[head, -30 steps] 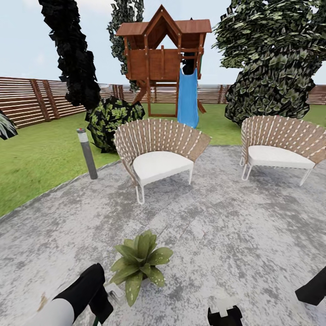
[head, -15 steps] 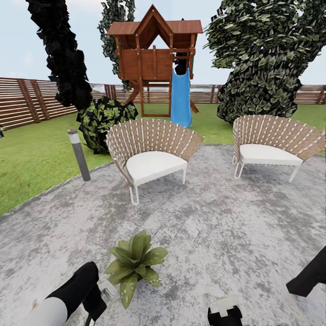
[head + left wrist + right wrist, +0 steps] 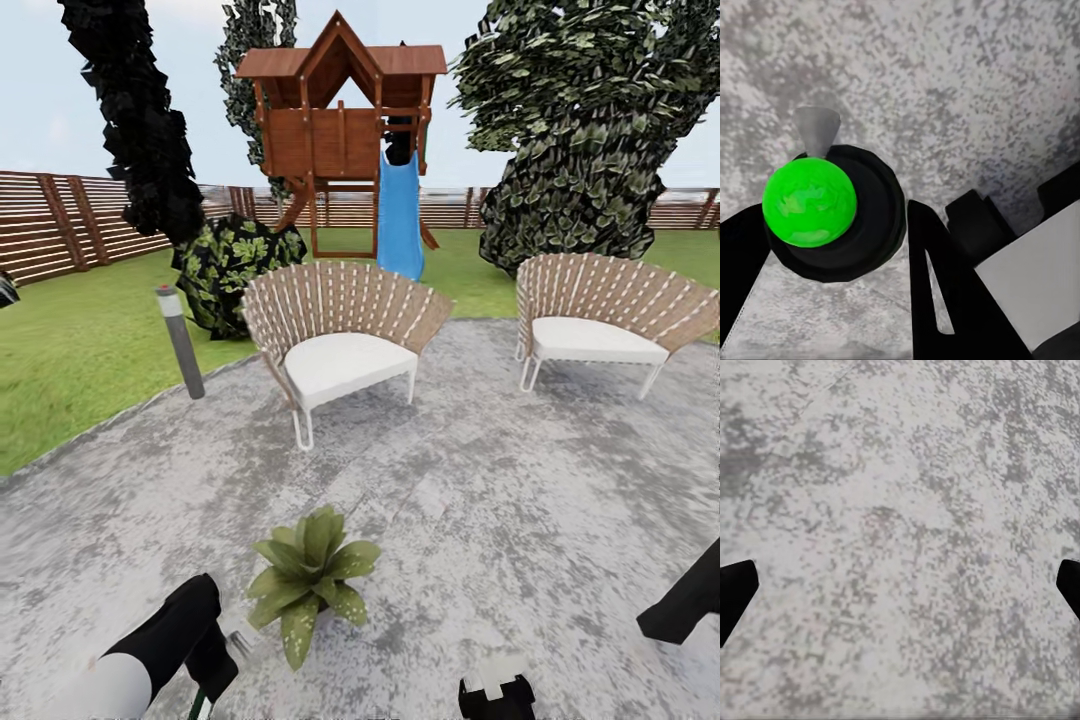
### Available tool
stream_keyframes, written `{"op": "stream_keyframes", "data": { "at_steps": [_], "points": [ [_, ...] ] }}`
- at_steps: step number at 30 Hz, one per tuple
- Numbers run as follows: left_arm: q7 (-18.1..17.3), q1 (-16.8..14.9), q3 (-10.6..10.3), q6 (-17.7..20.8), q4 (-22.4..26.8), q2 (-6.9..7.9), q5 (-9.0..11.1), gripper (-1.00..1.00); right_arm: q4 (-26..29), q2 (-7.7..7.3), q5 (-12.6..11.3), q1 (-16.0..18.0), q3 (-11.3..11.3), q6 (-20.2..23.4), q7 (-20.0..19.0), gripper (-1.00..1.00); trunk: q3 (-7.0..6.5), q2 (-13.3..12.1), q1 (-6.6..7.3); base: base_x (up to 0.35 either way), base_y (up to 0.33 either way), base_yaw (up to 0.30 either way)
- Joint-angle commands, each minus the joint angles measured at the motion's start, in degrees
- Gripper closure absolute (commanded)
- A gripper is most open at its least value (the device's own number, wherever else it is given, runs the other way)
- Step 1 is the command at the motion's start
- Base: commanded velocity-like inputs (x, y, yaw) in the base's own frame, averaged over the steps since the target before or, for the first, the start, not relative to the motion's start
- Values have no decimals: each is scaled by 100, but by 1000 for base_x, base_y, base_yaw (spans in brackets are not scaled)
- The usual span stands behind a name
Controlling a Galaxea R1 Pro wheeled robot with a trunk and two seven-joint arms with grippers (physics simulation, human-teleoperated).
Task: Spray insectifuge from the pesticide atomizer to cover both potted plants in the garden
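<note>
One potted plant, a low rosette of broad green leaves, stands on the grey paved patio just ahead of me. My left gripper is shut on the pesticide atomizer, seen from above as a round black body with a green top and a small grey nozzle. In the head view the left arm sits right beside the plant, on its left, and the pale nozzle pokes toward the leaves. My right gripper hangs open over bare paving, its black fingertips far apart.
Two wicker chairs with white cushions stand on the patio beyond the plant. A grey bollard light marks the lawn edge at the left. Behind are a dark bush, a wooden playhouse with a blue slide, trees and a slatted fence.
The whole head view has shifted a little, first left and then slightly back right, so the camera moved. The left arm stays beside the plant, still holding the atomizer.
</note>
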State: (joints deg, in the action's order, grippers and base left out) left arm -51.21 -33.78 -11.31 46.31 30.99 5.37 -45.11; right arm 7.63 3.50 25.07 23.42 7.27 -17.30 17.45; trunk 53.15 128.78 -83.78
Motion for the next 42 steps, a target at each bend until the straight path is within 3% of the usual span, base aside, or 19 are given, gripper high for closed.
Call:
{"op": "stream_keyframes", "data": {
  "at_steps": [1,4,13,20,28,42],
  "points": [
    [-56,-11,-11,11,12,6,-50,100,-7,2,60,5,47,-19,21,-100,6,2,1,34,297,-193],
    [-57,-22,99,18,12,-21,-48,100,-7,2,52,5,53,-19,22,-100,6,2,1,159,254,-261],
    [-118,-55,117,24,18,-64,-33,100,-7,2,51,5,53,-19,22,-100,6,2,1,54,35,-62],
    [-748,-695,59,53,12,-37,-108,100,-7,2,51,5,52,-19,22,-100,6,2,1,0,0,0],
    [-785,-658,-278,-4,-95,5,-90,100,-7,-6,51,5,54,-19,22,-100,6,2,1,0,0,0],
    [-777,-621,-288,-34,-450,17,-92,100,-7,-7,51,5,51,-19,22,-100,6,2,1,-80,141,-192]
  ]
}}
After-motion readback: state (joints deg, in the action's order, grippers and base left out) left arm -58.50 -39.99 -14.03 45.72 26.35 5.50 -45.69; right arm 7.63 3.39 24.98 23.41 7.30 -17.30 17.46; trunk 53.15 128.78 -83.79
